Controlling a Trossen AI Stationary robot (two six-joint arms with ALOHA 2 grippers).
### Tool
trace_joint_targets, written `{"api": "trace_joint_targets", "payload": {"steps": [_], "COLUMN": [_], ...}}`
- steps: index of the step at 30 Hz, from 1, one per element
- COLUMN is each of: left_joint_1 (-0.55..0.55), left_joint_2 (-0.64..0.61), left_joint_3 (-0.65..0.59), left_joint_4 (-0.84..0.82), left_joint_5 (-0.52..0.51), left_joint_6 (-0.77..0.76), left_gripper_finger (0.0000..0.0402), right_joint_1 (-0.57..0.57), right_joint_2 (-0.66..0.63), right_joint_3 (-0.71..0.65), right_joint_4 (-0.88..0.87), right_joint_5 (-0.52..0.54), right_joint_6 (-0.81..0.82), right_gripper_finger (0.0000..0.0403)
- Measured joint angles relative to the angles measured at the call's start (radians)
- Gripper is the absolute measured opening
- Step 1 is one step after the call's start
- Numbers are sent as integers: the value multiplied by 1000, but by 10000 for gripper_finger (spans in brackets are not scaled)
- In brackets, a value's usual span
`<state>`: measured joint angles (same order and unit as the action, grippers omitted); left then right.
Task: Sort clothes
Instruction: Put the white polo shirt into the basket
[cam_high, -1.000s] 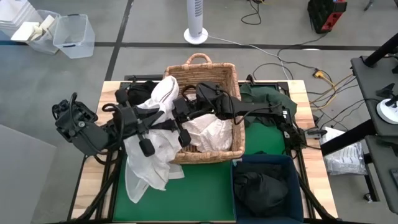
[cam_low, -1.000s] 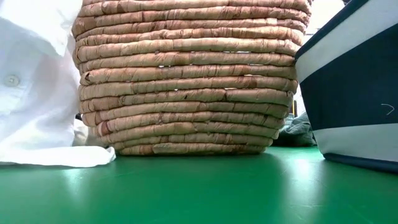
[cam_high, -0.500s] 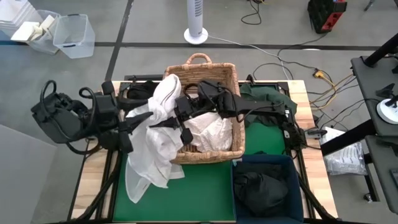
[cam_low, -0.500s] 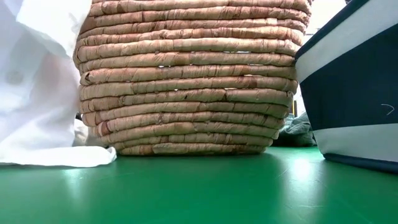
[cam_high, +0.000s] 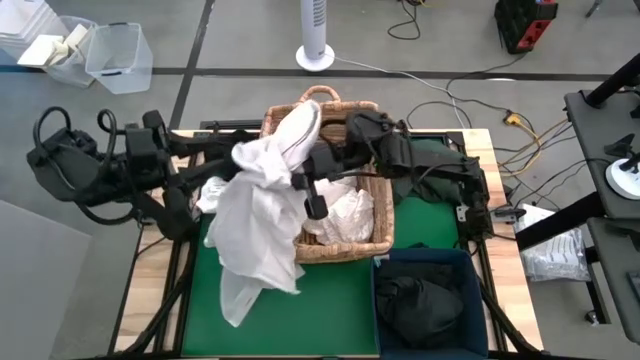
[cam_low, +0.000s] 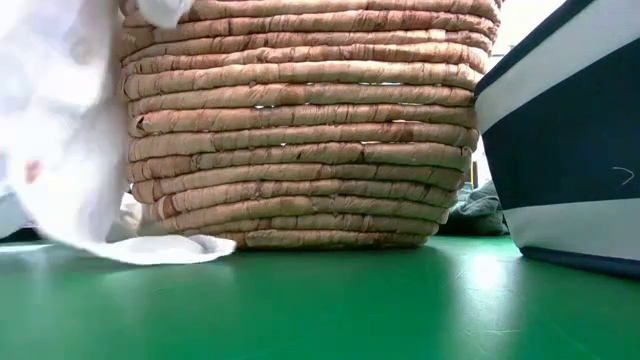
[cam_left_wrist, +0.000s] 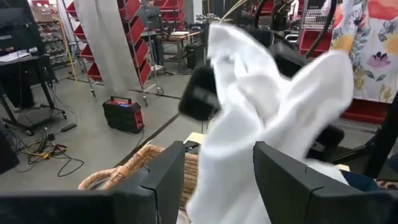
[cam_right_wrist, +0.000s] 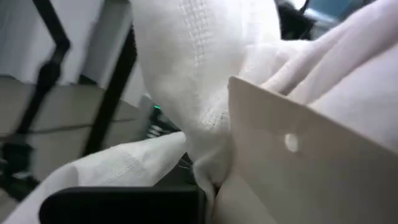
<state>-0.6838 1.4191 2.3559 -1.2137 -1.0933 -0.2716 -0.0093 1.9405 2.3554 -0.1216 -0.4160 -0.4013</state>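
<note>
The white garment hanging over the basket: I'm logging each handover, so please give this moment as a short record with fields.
held item: white garment, lifted, draped over the wicker basket's left rim, its tail reaching the green mat
right claw: shut on the white garment, above the basket
left claw: open, nothing between its fingers, the garment in front of it
basket contents: another white garment
blue bin: holds dark clothes
behind basket, right: dark green garment on the table
</note>
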Motion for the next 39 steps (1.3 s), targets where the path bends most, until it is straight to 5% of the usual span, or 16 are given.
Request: {"api": "trace_joint_targets", "payload": {"steps": [8, 26, 39], "left_joint_1": [1, 0, 0], "left_joint_2": [-44, -27, -30], "left_joint_3": [0, -2, -2], "left_joint_4": [0, -53, -77], "left_joint_5": [-121, -125, -151], "left_joint_6": [1, 1, 1], "left_gripper_finger": [169, 169, 169], "right_joint_1": [-1, -64, -137], "right_joint_2": [-79, -122, -124], "right_joint_3": [2, 2, 1], "right_joint_4": [85, 486, 545], "right_joint_5": [186, 346, 566], "right_joint_6": [-166, -279, -593], "right_gripper_finger": [15, 15, 15]}}
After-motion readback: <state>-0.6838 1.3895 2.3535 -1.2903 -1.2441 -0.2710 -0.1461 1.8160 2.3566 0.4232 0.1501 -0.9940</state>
